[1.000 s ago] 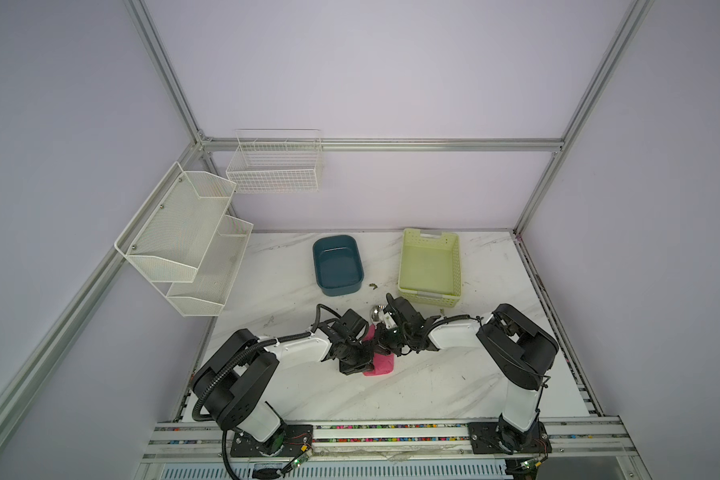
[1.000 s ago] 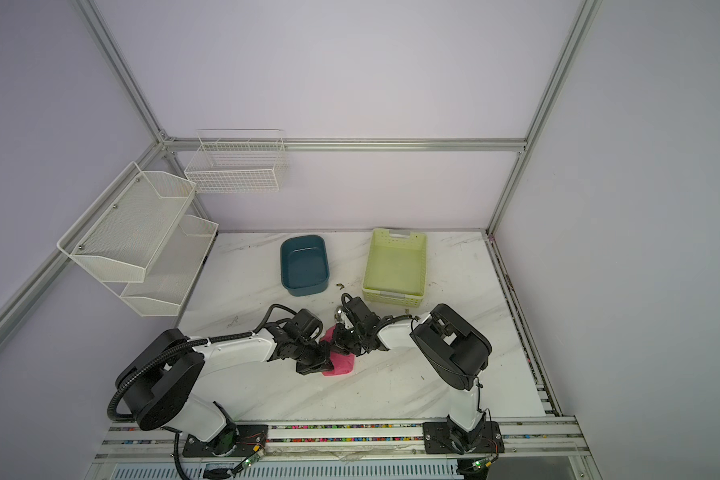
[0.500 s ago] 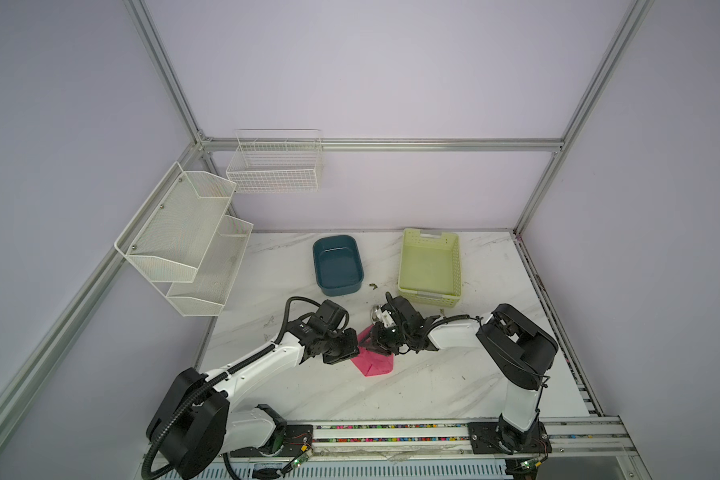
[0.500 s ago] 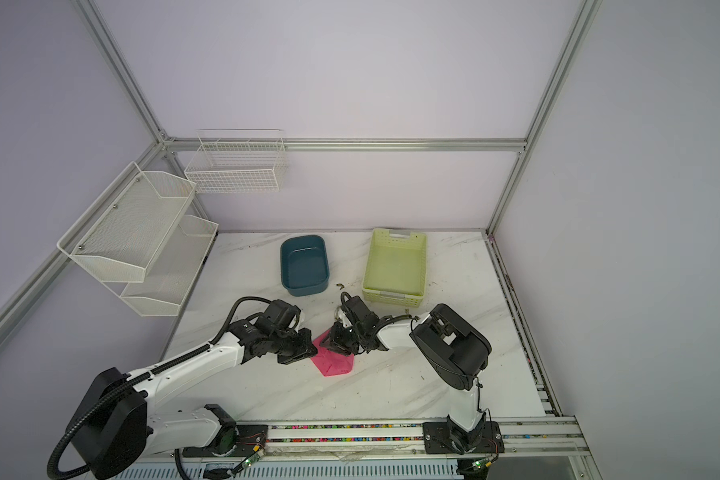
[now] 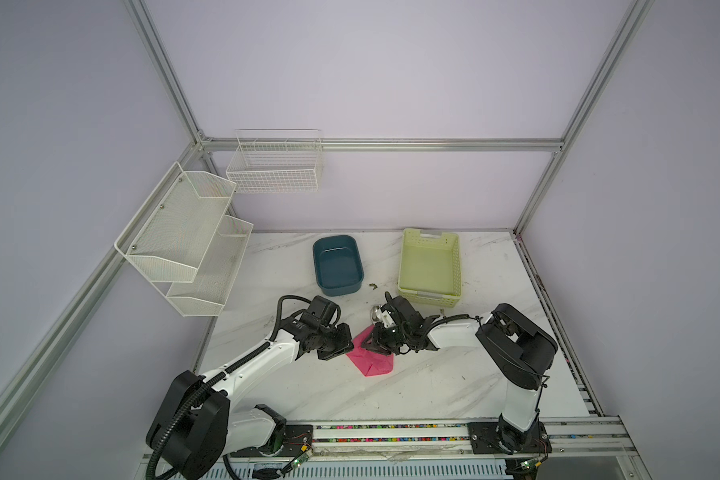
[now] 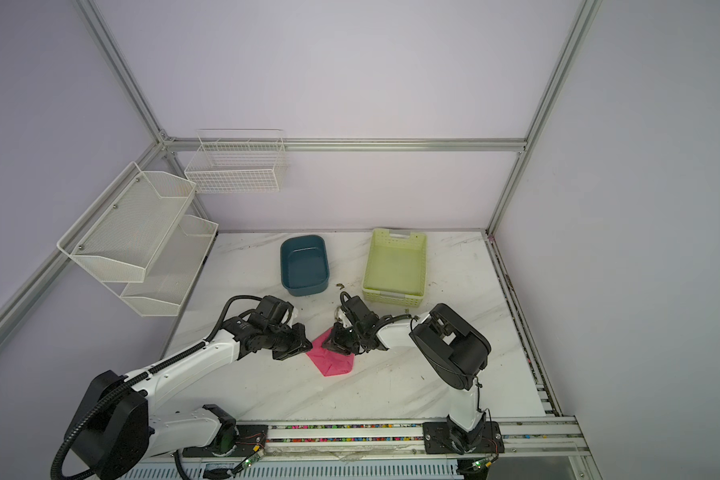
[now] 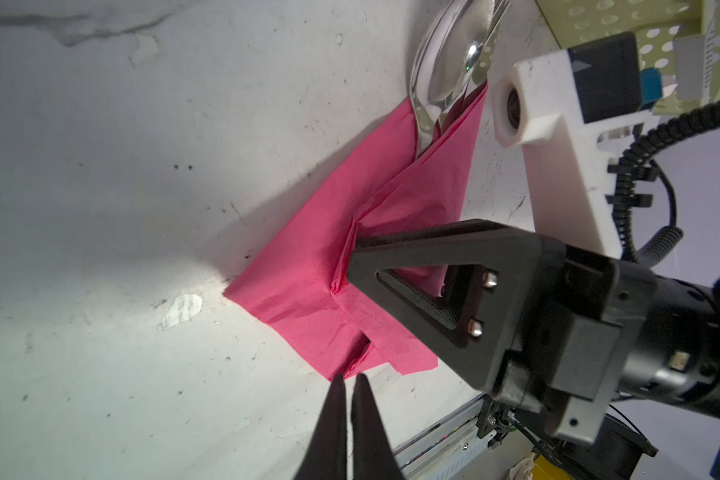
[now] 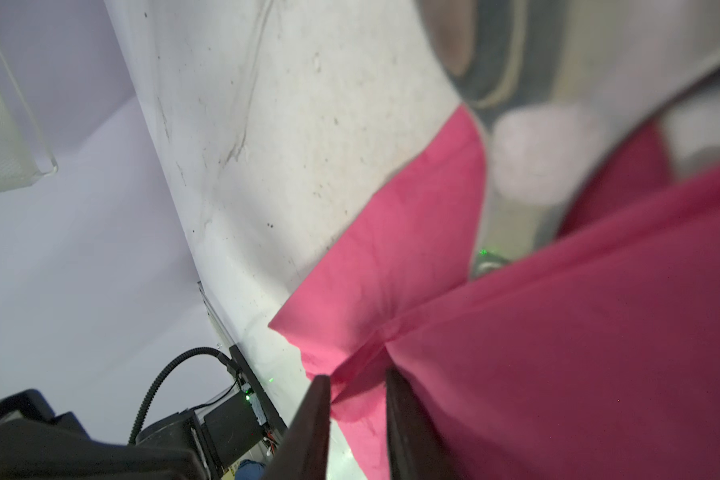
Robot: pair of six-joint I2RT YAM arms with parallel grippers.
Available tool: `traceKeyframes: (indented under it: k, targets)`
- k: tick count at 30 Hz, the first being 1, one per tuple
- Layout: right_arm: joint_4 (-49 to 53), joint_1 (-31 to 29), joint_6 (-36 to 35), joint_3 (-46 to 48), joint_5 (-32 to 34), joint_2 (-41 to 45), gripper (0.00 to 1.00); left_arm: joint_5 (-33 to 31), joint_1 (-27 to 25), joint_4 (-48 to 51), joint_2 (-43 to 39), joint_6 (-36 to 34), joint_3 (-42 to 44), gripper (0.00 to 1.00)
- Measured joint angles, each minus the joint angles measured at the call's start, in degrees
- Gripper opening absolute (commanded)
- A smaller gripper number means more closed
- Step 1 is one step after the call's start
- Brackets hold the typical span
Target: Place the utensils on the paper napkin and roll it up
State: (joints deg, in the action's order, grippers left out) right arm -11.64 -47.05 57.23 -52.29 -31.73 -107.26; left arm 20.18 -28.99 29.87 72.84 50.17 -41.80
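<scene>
Our right claw is closing on a fold of the pink napkin [image 8: 516,332] by the spoon [image 7: 445,70] while our left claw [image 7: 348,390], pressed together, is backing away empty.

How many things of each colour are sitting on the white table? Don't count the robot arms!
Pink: 1, the paper napkin
Dark teal: 1, the tub
Pale green: 1, the basket
Shiny silver: 1 bunch, the utensils poking out of the napkin; how many is hidden
Total: 4

Bright pink napkin [image 5: 371,359], shiny silver spoon [image 7: 445,70], dark teal tub [image 5: 337,266], pale green basket [image 5: 430,266], white grey-veined marble table [image 5: 433,386].
</scene>
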Motion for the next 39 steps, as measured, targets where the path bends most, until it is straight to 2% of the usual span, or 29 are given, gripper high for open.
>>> traceKeyframes:
  k: [3,7,11,15,28,39]
  targets:
    - [0.2,0.0,-0.1,0.0,0.0,0.0,0.18,0.8,0.0,-1.2,1.2,0.1,0.0,0.07]
    - [0.6,0.0,-0.3,0.0,0.3,-0.2,0.16,1.9,0.0,-3.1,2.7,0.2,0.0,0.06]
    - [0.5,0.0,-0.5,0.0,0.3,-0.2,0.25,3.0,0.0,-5.1,5.0,0.2,0.0,0.06]
    - [0.6,0.0,-0.7,-0.3,0.4,-0.2,0.25,3.7,-0.1,-6.5,7.2,0.3,0.0,0.06]
    - [1.7,0.0,-0.9,-0.3,0.6,-0.2,0.1,5.2,-0.8,-11.5,14.0,1.3,0.0,0.02]
    - [1.7,0.0,-1.0,-0.3,0.6,-0.2,0.16,4.5,-0.9,-12.2,16.0,1.3,0.0,0.02]
